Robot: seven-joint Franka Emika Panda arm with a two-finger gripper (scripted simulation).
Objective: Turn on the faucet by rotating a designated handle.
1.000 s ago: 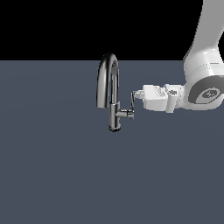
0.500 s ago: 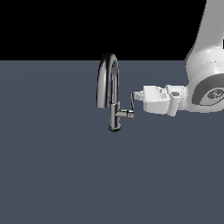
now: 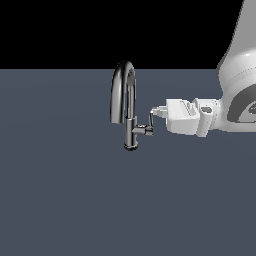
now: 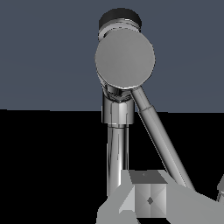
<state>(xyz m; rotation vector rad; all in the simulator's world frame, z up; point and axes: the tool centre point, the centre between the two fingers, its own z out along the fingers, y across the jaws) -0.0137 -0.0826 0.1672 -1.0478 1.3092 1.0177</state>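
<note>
The faucet (image 3: 129, 107) is a dark chrome gooseneck tap standing on the grey floor, its arched spout above a cylindrical body. A short stub sticks out of the body toward the exterior view's right and carries the handle (image 3: 150, 122), a thin upright lever. My gripper (image 3: 156, 111) reaches in level from the exterior view's right, its fingertips at the lever's upper end. In the wrist view the stub's round end cap (image 4: 124, 59) faces the camera and the handle (image 4: 157, 131) slants past one of the fingers (image 4: 148, 199). A second finger shows only at the frame edge, well apart from the first.
A flat grey floor (image 3: 65, 200) surrounds the faucet, under a black backdrop. The arm's white wrist and forearm (image 3: 235, 100) fill the exterior view's right side.
My gripper has dropped slightly, bringing its fingertips down to the lever's top. The lever looks less upright than a second ago.
</note>
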